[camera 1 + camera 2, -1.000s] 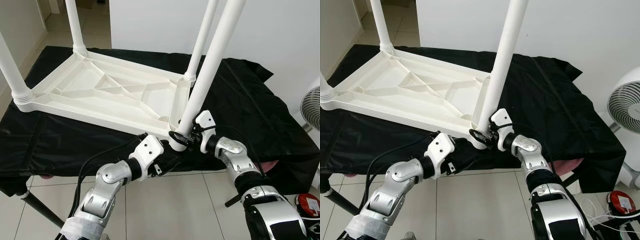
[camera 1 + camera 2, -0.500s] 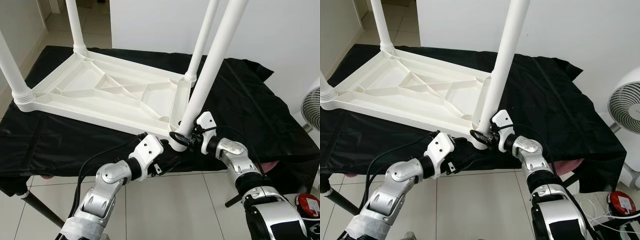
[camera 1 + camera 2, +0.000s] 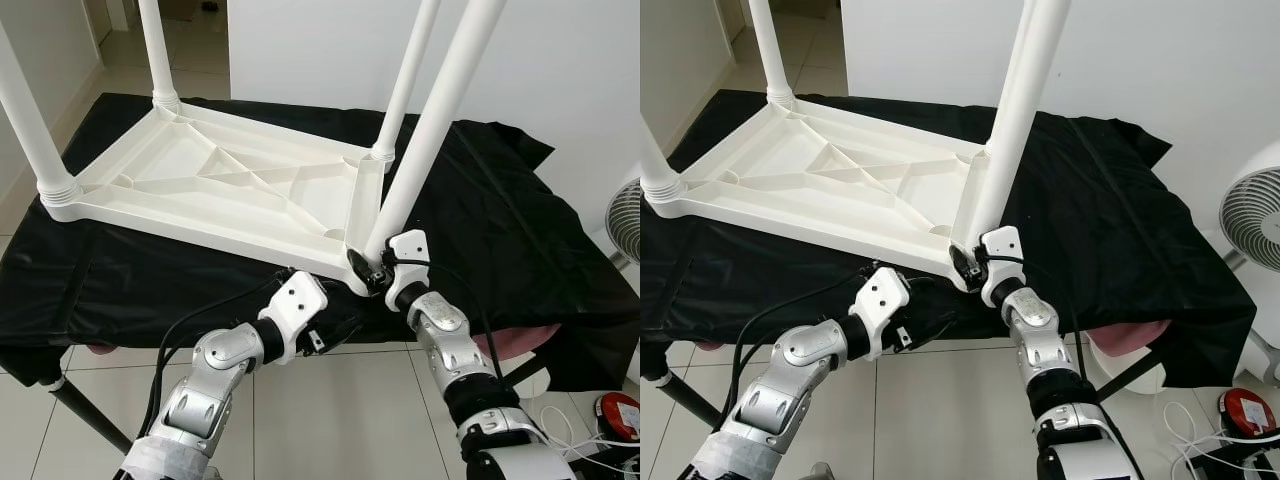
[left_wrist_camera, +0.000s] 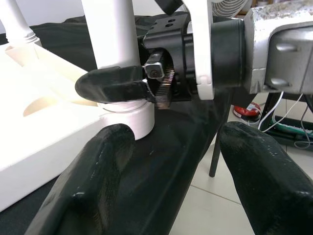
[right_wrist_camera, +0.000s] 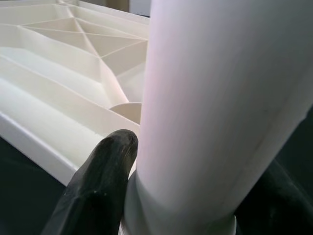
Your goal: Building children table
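The right pincer (image 3: pixel 366 271) was clamped around the base of the near right leg (image 3: pixel 430 125), just above the corner socket, with one black finger (image 5: pixel 100 183) pressed against the white tube. The left pincer (image 4: pixel 171 176) sat just near of that same corner, its two fingers spread apart and holding nothing, low over the black cloth (image 3: pixel 500 220).

The white tabletop (image 3: pixel 215 190) lay upside down on the worktop, its ribbed underside facing up. Four legs could be counted: the gripped one at the near right corner, leaning off upright; one at the far right corner (image 3: pixel 405 75); one at the far left corner (image 3: pixel 157 50); and one at the near left corner (image 3: pixel 28 115), seated in a ringed collar. The black cloth covered the whole worktop and hung over its near edge.

To the right, beyond the worktop, stood one white fan (image 3: pixel 1250 215). One red round object (image 3: pixel 1250 408) lay on the tiled floor (image 3: pixel 340 400) at the near right, with white cables beside it.
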You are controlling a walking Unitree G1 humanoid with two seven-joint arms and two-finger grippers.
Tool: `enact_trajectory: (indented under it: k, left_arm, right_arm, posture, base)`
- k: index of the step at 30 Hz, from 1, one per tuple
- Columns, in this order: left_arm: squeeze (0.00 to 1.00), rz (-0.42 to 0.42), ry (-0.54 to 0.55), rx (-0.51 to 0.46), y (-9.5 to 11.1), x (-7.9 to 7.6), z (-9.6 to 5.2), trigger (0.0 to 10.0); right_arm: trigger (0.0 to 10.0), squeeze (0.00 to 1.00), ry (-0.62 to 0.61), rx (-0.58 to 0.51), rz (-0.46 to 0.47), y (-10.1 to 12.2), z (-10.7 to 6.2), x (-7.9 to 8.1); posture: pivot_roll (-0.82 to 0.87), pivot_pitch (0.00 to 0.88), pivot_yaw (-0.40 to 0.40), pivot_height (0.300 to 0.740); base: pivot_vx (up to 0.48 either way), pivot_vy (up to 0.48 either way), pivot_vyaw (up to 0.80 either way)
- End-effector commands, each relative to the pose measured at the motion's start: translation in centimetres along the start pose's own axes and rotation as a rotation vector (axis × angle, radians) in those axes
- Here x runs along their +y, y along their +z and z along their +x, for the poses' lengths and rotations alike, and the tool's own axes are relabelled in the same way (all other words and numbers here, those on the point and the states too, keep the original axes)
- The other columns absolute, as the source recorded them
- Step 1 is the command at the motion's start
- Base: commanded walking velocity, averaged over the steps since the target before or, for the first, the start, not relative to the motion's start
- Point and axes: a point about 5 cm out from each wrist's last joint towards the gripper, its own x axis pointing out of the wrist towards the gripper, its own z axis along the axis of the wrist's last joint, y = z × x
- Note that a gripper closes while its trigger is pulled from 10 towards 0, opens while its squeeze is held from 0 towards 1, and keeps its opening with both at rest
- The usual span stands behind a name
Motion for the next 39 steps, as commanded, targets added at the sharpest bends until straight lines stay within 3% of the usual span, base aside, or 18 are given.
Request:
enact_trajectory:
  k: [1, 4, 6, 7, 11, 14, 15, 16, 17, 25, 26, 27, 28, 29, 30, 37, 39]
  left_arm:
    - [0.0, -0.002, 0.054, -0.003, 0.1, 0.0, 0.1, 10.0]
    - [0.0, -0.003, 0.056, -0.003, 0.2, 0.0, 0.0, 10.0]
    - [0.0, -0.003, 0.057, -0.003, 0.2, 0.0, 0.0, 10.0]
    - [0.0, -0.004, 0.058, -0.003, 0.2, 0.0, 0.0, 10.0]
    - [0.0, -0.006, 0.058, -0.002, 0.1, 0.0, 0.0, 10.0]
    - [0.0, -0.006, 0.057, 0.0, 0.1, -0.1, 0.0, 10.0]
    - [0.0, -0.007, 0.06, -0.001, 0.1, 0.0, 0.0, 10.0]
    - [0.0, -0.007, 0.06, -0.001, 0.1, 0.0, 0.0, 10.0]
    - [0.0, -0.007, 0.062, -0.001, 0.1, 0.0, -0.1, 10.0]
    - [0.0, -0.011, 0.062, -0.003, 0.1, -0.1, 0.0, 10.0]
    - [0.0, -0.011, 0.06, -0.003, 0.1, -0.2, 0.0, 10.0]
    - [0.0, -0.01, 0.059, -0.003, 0.1, -0.1, 0.0, 10.0]
    - [0.0, -0.01, 0.059, -0.003, 0.1, -0.1, 0.0, 10.0]
    - [0.0, -0.008, 0.057, -0.003, 0.2, 0.0, 0.1, 10.0]
    - [0.0, -0.007, 0.056, -0.003, 0.2, 0.0, 0.1, 10.0]
    - [0.0, -0.003, 0.052, -0.002, 0.2, 0.1, 0.1, 10.0]
    - [0.0, 0.0, 0.052, -0.005, 0.3, 0.2, 0.2, 10.0]
  right_arm:
    - [10.0, 0.0, -0.135, 0.059, -0.005, -1.1, -0.6, -0.9]
    - [10.0, 0.0, -0.258, 0.058, 0.016, -1.0, -0.8, -0.4]
    - [10.0, 0.0, -0.273, 0.06, 0.017, -0.9, -0.9, -0.3]
    - [10.0, 0.0, -0.272, 0.067, 0.03, -0.9, -0.8, 0.6]
    - [10.0, 0.0, -0.272, 0.064, 0.036, -0.6, -0.8, 1.6]
    - [10.0, 0.0, -0.284, 0.052, 0.02, -0.3, -0.9, 1.5]
    - [10.0, 0.13, -0.264, 0.033, 0.02, -0.1, -0.9, 1.5]
    - [10.0, 0.13, -0.264, 0.033, 0.02, -0.1, -0.9, 1.5]
    - [10.0, 1.0, -0.232, 0.013, 0.038, 0.2, -1.0, 1.8]
    - [10.0, 1.0, -0.083, -0.053, 0.043, 1.0, -1.4, 1.4]
    - [10.0, 0.27, -0.042, -0.053, 0.019, 1.0, -1.5, 0.9]
    - [10.0, 0.0, 0.005, -0.049, -0.009, 1.0, -1.6, 0.2]
    - [10.0, 0.0, 0.005, -0.049, -0.009, 1.0, -1.6, 0.2]
    - [10.0, 0.0, 0.113, -0.04, -0.06, 1.2, -1.6, -1.1]
    - [10.0, 0.0, 0.136, -0.038, -0.07, 1.2, -1.6, -1.3]
    - [10.0, 0.0, 0.257, -0.022, -0.122, 1.4, -1.1, -2.2]
    - [10.0, 0.0, 0.358, -0.003, -0.148, 1.4, -0.6, -2.2]
  posture:
    - [0.04, 0.007, -0.098, 0.74]
    - [0.04, 0.007, -0.096, 0.74]
    - [0.04, 0.007, -0.096, 0.74]
    - [0.05, 0.006, -0.097, 0.74]
    - [0.04, 0.009, -0.098, 0.74]
    - [0.04, 0.009, -0.1, 0.74]
    - [0.05, 0.01, -0.103, 0.74]
    - [0.05, 0.01, -0.103, 0.74]
    - [0.05, 0.01, -0.104, 0.74]
    - [0.04, 0.007, -0.103, 0.74]
    - [0.04, 0.005, -0.103, 0.74]
    - [0.04, 0.004, -0.101, 0.74]
    - [0.04, 0.004, -0.101, 0.74]
    - [0.04, 0.001, -0.099, 0.74]
    - [0.04, 0.001, -0.099, 0.74]
    - [0.04, 0.0, -0.094, 0.74]
    - [0.04, 0.0, -0.093, 0.74]
  base:
    - [0.0, 0.0, 0.0]
    - [0.0, 0.0, 0.0]
    - [0.0, 0.0, 0.0]
    - [0.0, 0.0, 0.0]
    - [0.0, 0.0, 0.0]
    - [0.0, 0.0, 0.0]
    - [0.0, 0.0, 0.0]
    - [0.0, 0.0, 0.0]
    - [0.0, 0.0, 0.0]
    - [0.0, 0.0, 0.0]
    - [0.0, 0.0, 0.0]
    - [0.0, 0.0, 0.0]
    - [0.0, 0.0, 0.0]
    - [0.0, 0.0, 0.0]
    - [0.0, 0.0, 0.0]
    - [0.0, 0.0, 0.0]
    - [0.0, 0.0, 0.0]
